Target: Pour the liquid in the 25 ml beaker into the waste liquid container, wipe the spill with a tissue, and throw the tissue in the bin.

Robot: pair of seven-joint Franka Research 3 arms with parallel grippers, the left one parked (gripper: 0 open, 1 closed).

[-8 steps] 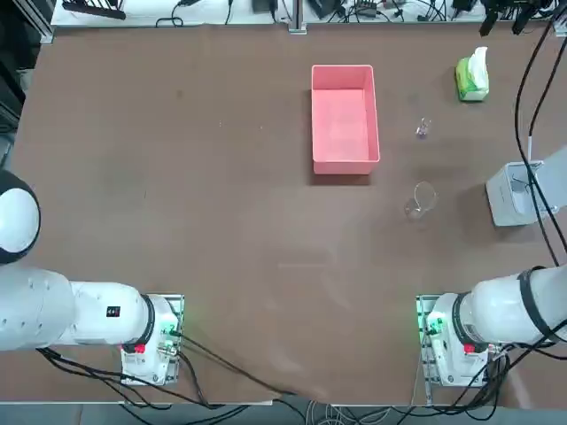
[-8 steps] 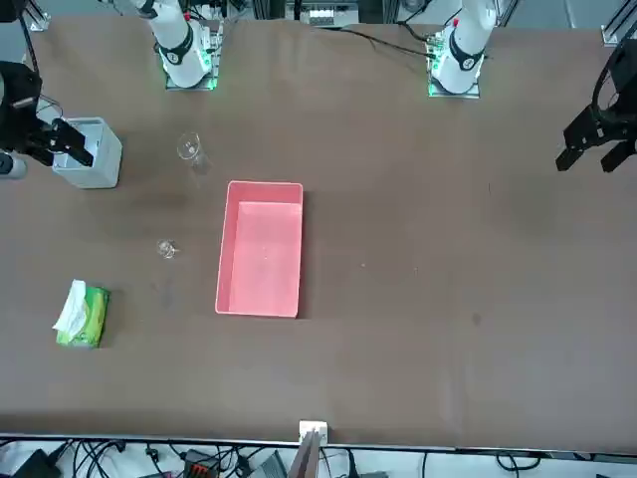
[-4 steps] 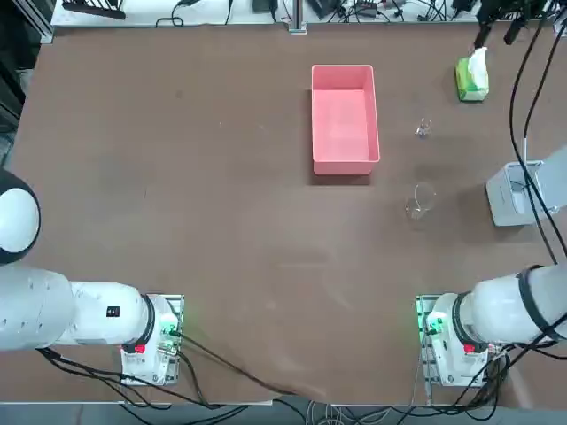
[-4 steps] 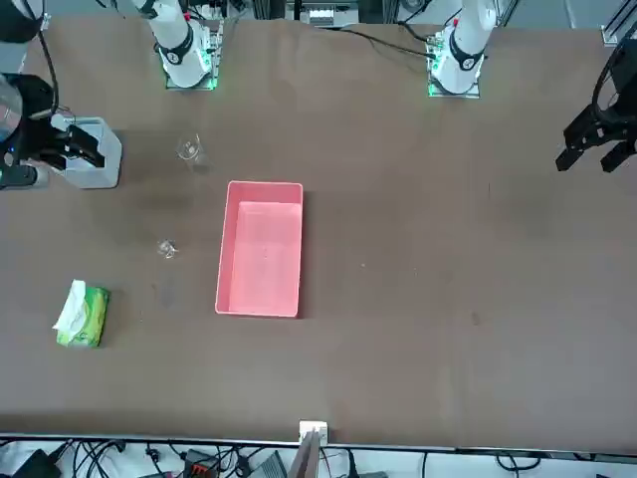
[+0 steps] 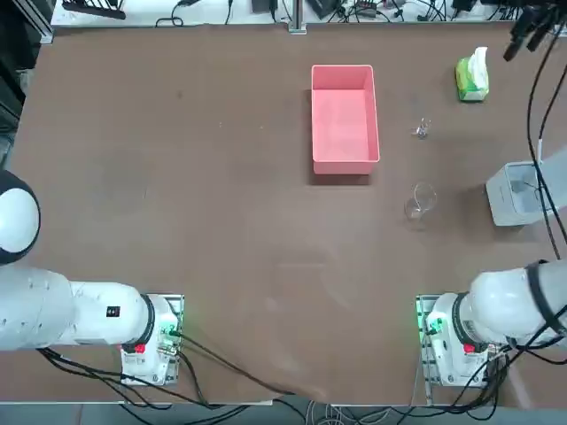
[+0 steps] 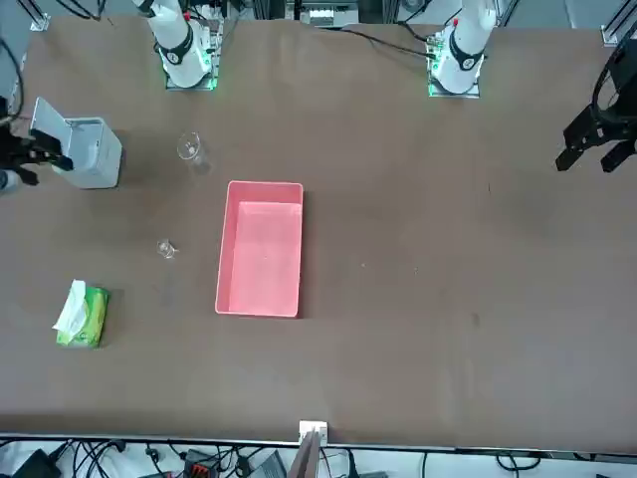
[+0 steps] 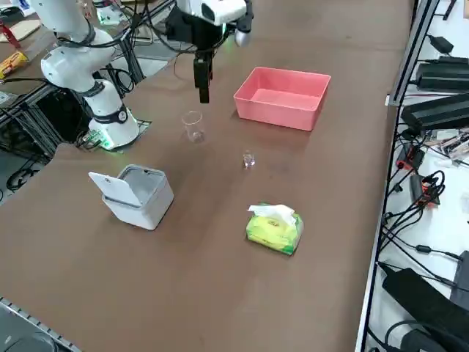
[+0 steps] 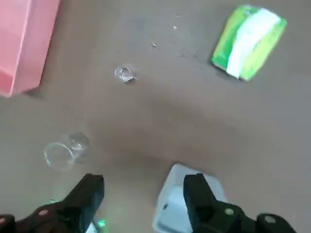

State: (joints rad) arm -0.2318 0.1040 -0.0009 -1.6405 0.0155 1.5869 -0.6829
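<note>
The 25 ml beaker (image 5: 423,129) (image 7: 248,160) (image 8: 125,74) stands upright on the brown table, right of the pink waste liquid container (image 5: 345,118) (image 7: 282,97). A white tissue (image 5: 478,60) (image 7: 272,213) sticks up from a green pack at the far right. The grey-white bin (image 5: 516,193) (image 7: 135,195) (image 8: 187,206) stands at the table's right side with its lid up. My right gripper (image 7: 203,94) (image 8: 143,194) (image 5: 524,40) hangs high over the table, above the bin's side, open and holding nothing.
A larger clear beaker (image 5: 420,202) (image 7: 193,126) (image 8: 63,153) stands between the tiny one and my base. The green tissue pack (image 5: 472,81) (image 8: 248,41) lies near the far right corner. Cables run along the table's far edge.
My right gripper has drifted further toward my right, nearly leaving the front view at its left edge. It has stayed open. Nothing on the table has moved.
</note>
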